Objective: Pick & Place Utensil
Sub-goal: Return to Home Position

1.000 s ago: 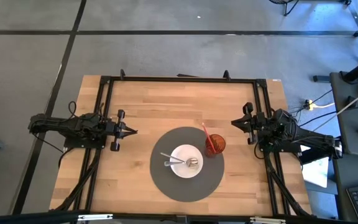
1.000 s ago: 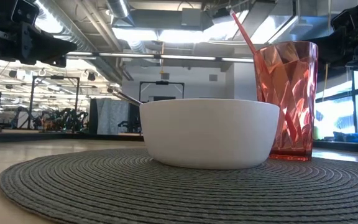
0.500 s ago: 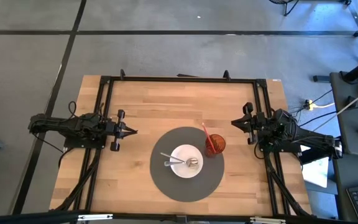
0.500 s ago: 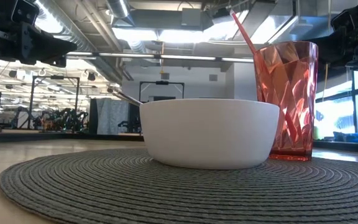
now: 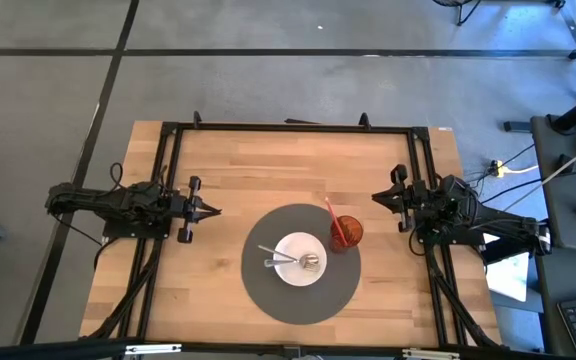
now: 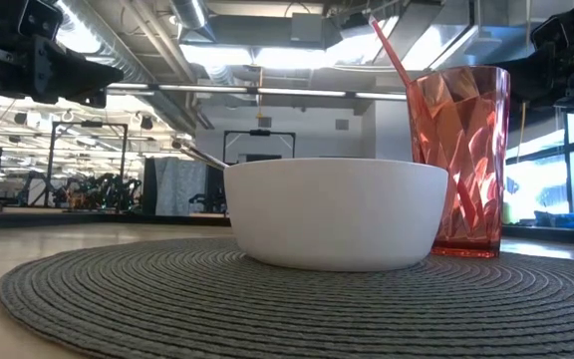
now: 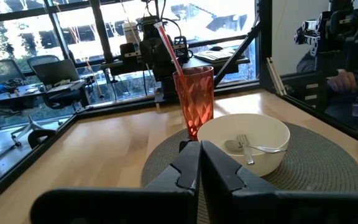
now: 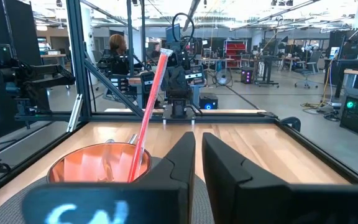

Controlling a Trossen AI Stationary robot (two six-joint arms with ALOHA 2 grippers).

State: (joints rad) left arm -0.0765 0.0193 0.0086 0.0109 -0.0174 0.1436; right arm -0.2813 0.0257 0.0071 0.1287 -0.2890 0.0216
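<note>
A white bowl (image 5: 300, 259) stands in the middle of a round grey woven placemat (image 5: 268, 295). A metal fork (image 7: 243, 145) and a spoon (image 5: 309, 264) lie inside it, and both handles stick out over the bowl's rim. A red faceted cup (image 5: 347, 233) with a red straw (image 7: 169, 47) stands on the mat just right of the bowl. My left gripper (image 5: 214, 211) hovers left of the mat, shut and empty. My right gripper (image 5: 376, 197) hovers right of the cup, shut and empty. Both point inward at the mat.
A black frame (image 5: 288, 127) runs round the wooden table's edges. Bare wood (image 5: 268, 165) lies between the mat and the far edge, and on both sides under the arms. A person (image 8: 114, 45) shows in the room beyond the table.
</note>
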